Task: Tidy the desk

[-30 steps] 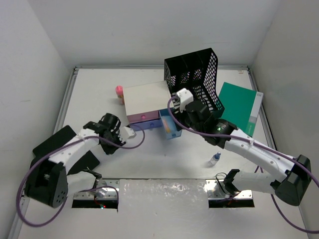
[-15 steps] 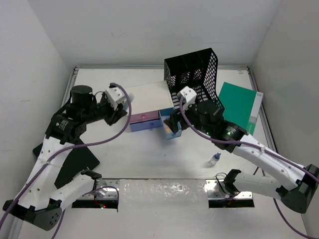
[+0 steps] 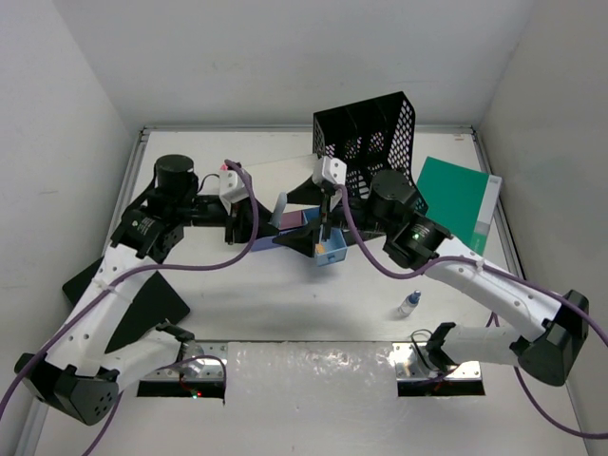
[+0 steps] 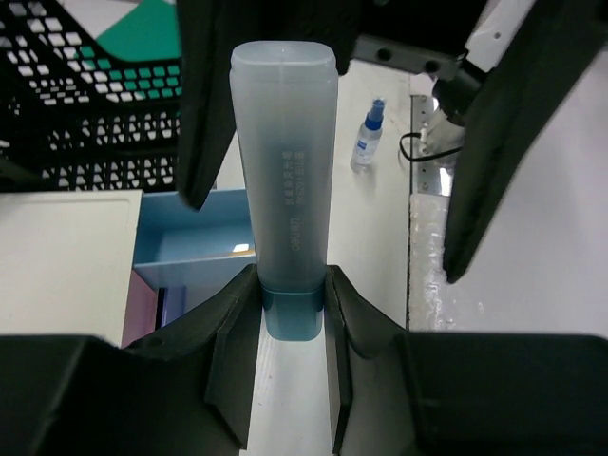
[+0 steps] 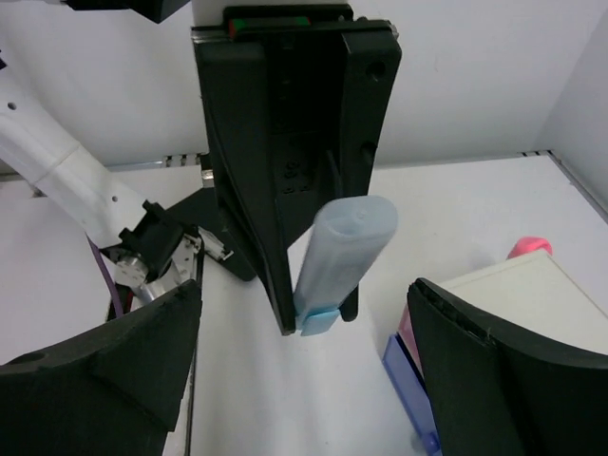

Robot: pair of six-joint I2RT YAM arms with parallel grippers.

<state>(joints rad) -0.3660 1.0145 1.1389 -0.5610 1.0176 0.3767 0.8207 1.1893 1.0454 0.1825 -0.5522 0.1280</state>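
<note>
A pale blue highlighter [image 3: 281,211] hangs above the white desk [image 3: 285,304], with my left gripper [image 3: 249,220] shut on its darker blue tail end. In the left wrist view the highlighter [image 4: 287,171] points straight away from my left gripper [image 4: 290,294]. My right gripper [image 3: 310,220] faces it from the right, open wide, one finger on each side of the highlighter's free end and apart from it. From the right wrist, the highlighter [image 5: 344,256] sticks out toward the camera above my right gripper [image 5: 304,370].
A cream-topped drawer box [image 3: 275,176] sits mid-desk with a blue drawer [image 3: 329,249] pulled out. Behind it stands a black mesh organizer [image 3: 375,142], with a green book [image 3: 454,201] to its right. A small spray bottle [image 3: 408,304] lies near the front. Black mats [image 3: 142,309] lie at left.
My left arm rose from the desk surface and swung the highlighter toward the middle. My right gripper turned left to face it and its jaws widened.
</note>
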